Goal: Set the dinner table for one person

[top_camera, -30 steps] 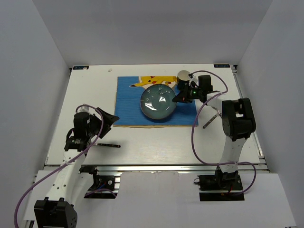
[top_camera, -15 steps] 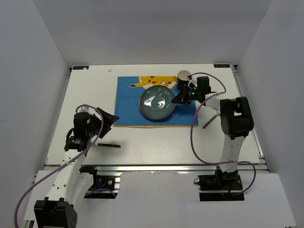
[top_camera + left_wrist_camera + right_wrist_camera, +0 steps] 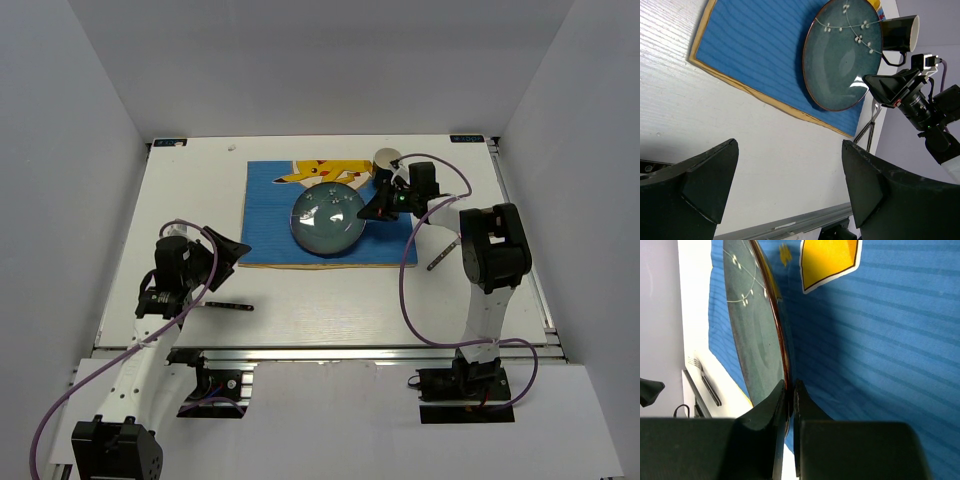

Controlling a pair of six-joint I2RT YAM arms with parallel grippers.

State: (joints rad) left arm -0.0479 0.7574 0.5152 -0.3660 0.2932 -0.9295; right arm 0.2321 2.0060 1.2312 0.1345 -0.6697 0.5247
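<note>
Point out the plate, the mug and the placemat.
plate (image 3: 842, 57): left wrist view, centre of its glazed face.
mug (image 3: 896, 33): left wrist view, dark outer wall.
placemat (image 3: 755, 45): left wrist view, bare blue cloth left of the plate.

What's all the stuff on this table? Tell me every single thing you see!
white rectangular tabletop: 1, white, under everything
blue cloth placemat with a yellow cartoon figure: 1, blue and yellow, towards the back middle of the tabletop
round teal plate with white blossoms: 1, teal with a brown rim, on the placemat's middle
dark mug with a white inside: 1, black and white, by the placemat's far right corner
fork with a dark handle: 1, dark and silver, on the tabletop near the left arm
thin dark utensil: 1, kind unclear, right of the placemat
left hand: 1, black, open, left of the placemat
right hand: 1, black, shut on the plate's rim
</note>
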